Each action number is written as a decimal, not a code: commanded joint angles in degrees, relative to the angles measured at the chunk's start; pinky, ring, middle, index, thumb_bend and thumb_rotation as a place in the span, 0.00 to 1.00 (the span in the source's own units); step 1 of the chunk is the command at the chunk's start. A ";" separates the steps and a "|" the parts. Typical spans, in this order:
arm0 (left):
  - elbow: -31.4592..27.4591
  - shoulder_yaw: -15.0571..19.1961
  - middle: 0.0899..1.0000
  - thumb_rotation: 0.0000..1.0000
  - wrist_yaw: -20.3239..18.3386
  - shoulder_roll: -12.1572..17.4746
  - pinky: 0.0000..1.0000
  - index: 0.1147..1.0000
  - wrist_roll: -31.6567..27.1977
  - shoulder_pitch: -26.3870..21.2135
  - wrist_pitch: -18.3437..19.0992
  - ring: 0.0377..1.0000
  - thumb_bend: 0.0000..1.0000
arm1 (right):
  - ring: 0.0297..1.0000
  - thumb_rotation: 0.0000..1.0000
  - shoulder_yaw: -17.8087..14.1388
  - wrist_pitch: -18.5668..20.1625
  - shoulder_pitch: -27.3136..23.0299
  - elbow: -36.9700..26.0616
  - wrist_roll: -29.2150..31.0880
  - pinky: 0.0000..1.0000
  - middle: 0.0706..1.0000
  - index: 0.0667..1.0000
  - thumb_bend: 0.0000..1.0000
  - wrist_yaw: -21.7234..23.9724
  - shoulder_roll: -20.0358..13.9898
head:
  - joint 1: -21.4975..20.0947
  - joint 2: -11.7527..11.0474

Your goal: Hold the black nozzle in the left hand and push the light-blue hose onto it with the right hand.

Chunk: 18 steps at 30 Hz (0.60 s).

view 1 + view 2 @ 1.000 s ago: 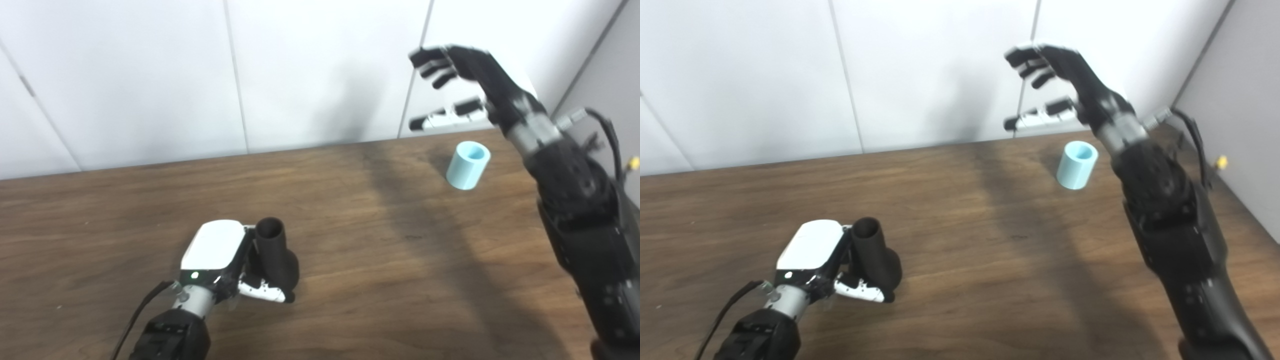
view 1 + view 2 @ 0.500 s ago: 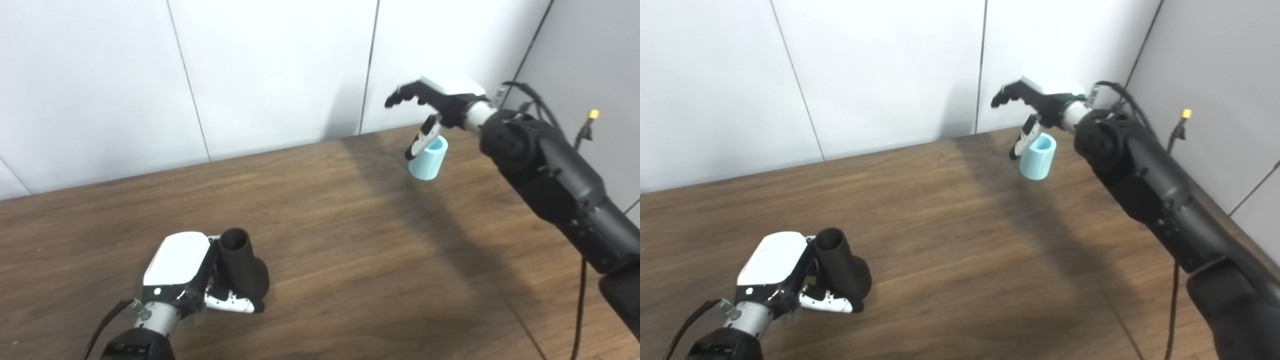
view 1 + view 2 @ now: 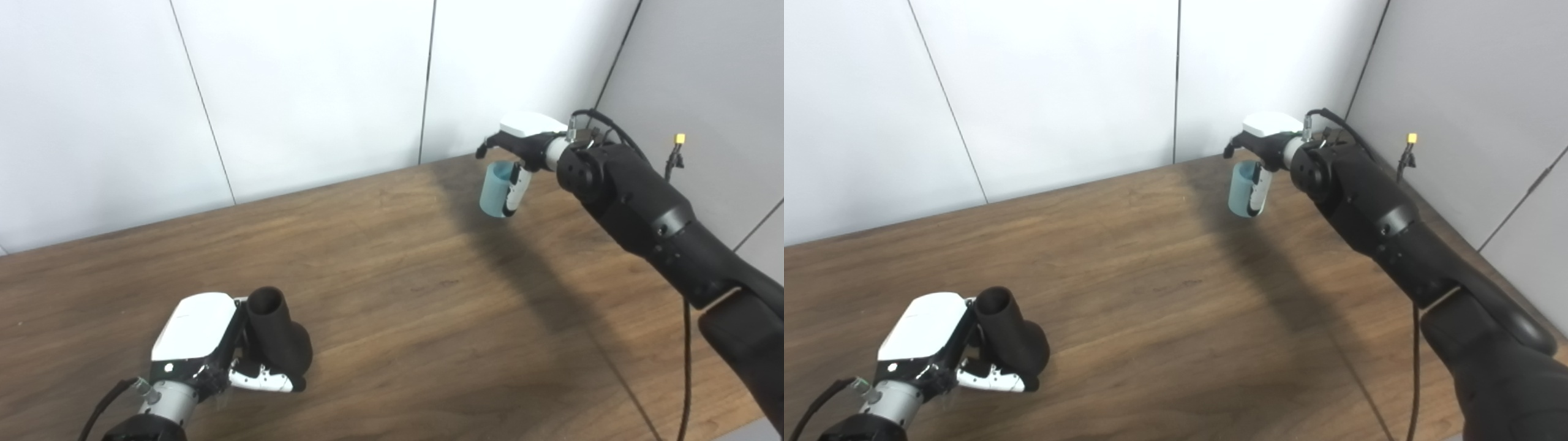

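Left eye view: matte, flared black nozzle.

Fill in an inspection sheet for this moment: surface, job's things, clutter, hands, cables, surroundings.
Surface: brown wood-grain table, crossed by the right arm's shadow.
Job's things: black nozzle upright, open end up, near left; light-blue hose at far right.
Clutter: nothing seen.
Hands: left hand wrapped around the nozzle; right hand closed on the hose; whether the hose is off the table cannot be told.
Cables: black cable hanging by the right arm; another at the left wrist.
Surroundings: white wall panels behind, grey panel to the right.
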 commanded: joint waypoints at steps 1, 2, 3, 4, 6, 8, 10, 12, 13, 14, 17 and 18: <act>0.06 -0.21 0.44 0.00 -2.90 1.04 0.39 0.42 0.48 0.46 0.36 0.48 0.52 | 0.92 0.16 -0.36 -0.62 -3.53 0.03 -1.39 0.92 0.84 0.78 1.00 -1.21 -1.42 | -0.08 0.12; -0.16 -0.29 0.44 0.00 -3.29 1.09 0.39 0.42 0.62 0.41 0.47 0.48 0.52 | 0.92 0.16 -0.21 -0.49 -3.64 0.60 -1.56 0.91 0.84 0.78 1.00 -1.35 -1.30 | -0.08 0.12; -0.42 -0.36 0.44 0.00 -3.52 1.14 0.39 0.42 0.77 0.41 0.48 0.48 0.52 | 0.92 0.16 -0.09 -0.45 -3.71 1.09 -1.66 0.89 0.84 0.78 1.00 -1.52 -1.24 | -0.09 0.35; -0.52 -0.37 0.43 0.00 -3.49 1.17 0.39 0.42 0.80 0.43 0.33 0.48 0.52 | 0.90 0.15 0.02 -0.49 -3.79 1.56 -1.76 0.87 0.84 0.79 1.00 -1.74 -1.19 | -0.09 0.35; -0.54 -0.36 0.44 0.00 -3.08 1.20 0.39 0.42 0.87 0.53 -0.13 0.48 0.52 | 0.85 0.14 0.22 -1.22 -4.03 3.34 -2.10 0.82 0.82 0.79 1.00 -2.89 -1.13 | 0.21 0.66; -0.72 -0.35 0.45 0.00 -3.20 1.06 0.39 0.42 1.01 0.62 -0.04 0.48 0.52 | 0.79 0.13 0.10 -1.70 -4.16 4.66 -2.01 0.75 0.78 0.78 1.00 -3.53 -1.10 | 0.56 0.85; -1.08 -0.38 0.44 0.00 -3.68 0.84 0.40 0.42 1.33 0.68 0.41 0.48 0.52 | 0.78 0.12 -0.36 -1.76 -4.06 5.53 -1.38 0.72 0.78 0.78 1.00 -3.71 -1.00 | 0.81 0.97; -1.27 -0.40 0.42 0.00 -3.63 0.79 0.39 0.42 1.45 0.80 0.31 0.48 0.52 | 0.81 0.11 -1.18 -2.21 -3.50 5.89 -0.09 0.74 0.81 0.77 1.00 -3.88 -0.96 | 1.04 1.32; -1.33 -0.40 0.41 0.00 -3.62 0.78 0.39 0.42 1.49 0.84 0.27 0.47 0.52 | 0.82 0.10 -1.45 -2.45 -3.32 5.98 0.36 0.75 0.82 0.77 1.00 -3.97 -0.96 | 1.05 1.34; -1.43 -0.40 0.41 0.00 -3.72 0.80 0.39 0.42 1.47 0.84 0.19 0.47 0.53 | 0.83 0.09 -1.89 -2.78 -3.09 6.15 1.06 0.75 0.83 0.77 1.00 -4.25 -0.85 | 1.05 1.34; -1.41 -0.28 0.41 0.00 -3.85 0.75 0.39 0.42 1.33 0.81 0.02 0.47 0.53 | 0.83 0.07 -2.84 -5.45 -2.53 6.86 3.24 0.75 0.84 0.75 0.99 -5.52 -0.82 | 1.05 1.34; -1.44 -0.27 0.41 0.00 -3.72 0.75 0.38 0.42 1.43 0.84 -0.09 0.46 0.53 | 0.83 0.07 -3.13 -6.19 -2.33 6.92 3.75 0.75 0.83 0.76 0.99 -6.02 -0.83 | 1.47 1.74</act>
